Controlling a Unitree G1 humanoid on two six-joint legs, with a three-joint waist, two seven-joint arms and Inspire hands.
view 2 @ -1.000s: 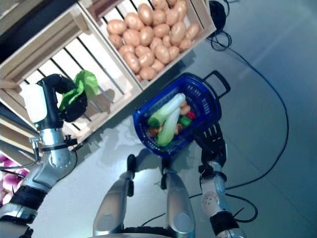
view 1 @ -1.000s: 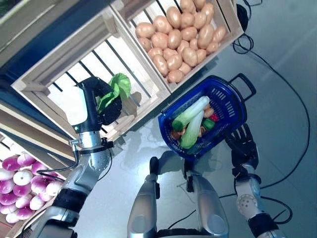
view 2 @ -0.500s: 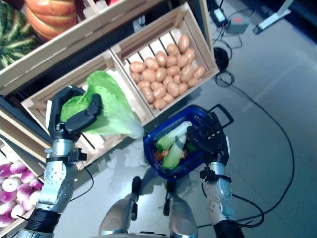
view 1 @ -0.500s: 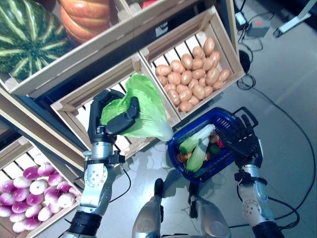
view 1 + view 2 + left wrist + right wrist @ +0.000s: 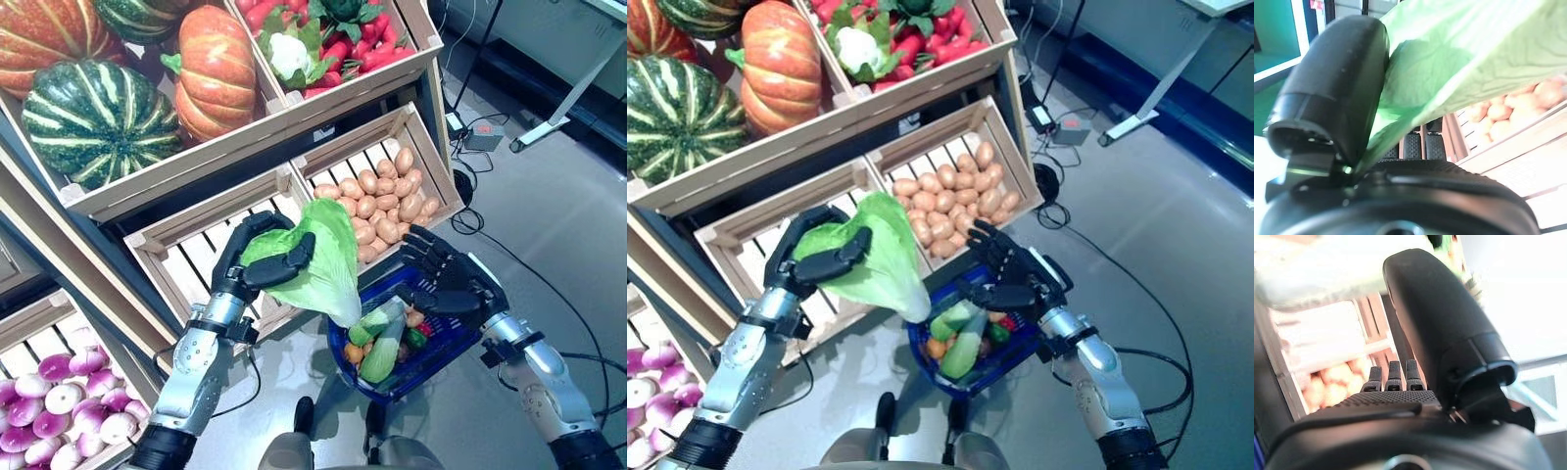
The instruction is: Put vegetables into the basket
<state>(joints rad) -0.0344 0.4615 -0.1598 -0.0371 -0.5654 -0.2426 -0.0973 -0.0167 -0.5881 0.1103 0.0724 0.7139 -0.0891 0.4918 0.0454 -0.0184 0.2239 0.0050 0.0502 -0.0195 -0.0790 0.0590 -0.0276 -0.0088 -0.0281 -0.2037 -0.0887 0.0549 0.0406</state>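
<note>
My left hand (image 5: 263,266) is shut on a big pale green leafy cabbage (image 5: 318,259) and holds it in the air, its lower tip just above the left rim of the blue plastic basket (image 5: 431,359). The leaf also shows against the thumb in the left wrist view (image 5: 1459,58). The basket stands on the floor and holds long pale green vegetables (image 5: 380,345), orange pieces and a red one. My right hand (image 5: 446,279) is open with straight fingers above the basket's far rim, beside the cabbage.
A wooden stand rises behind the basket: a slatted crate (image 5: 186,257) behind my left hand, a crate of potatoes (image 5: 377,196) beside it, and upper shelves (image 5: 245,122) with produce. Black cables (image 5: 549,284) and a white table leg (image 5: 563,98) lie on the grey floor at the right.
The camera has tilted up. My left hand has carried the cabbage right, toward the basket. My right hand has risen from the basket's rim and now hovers above it.
</note>
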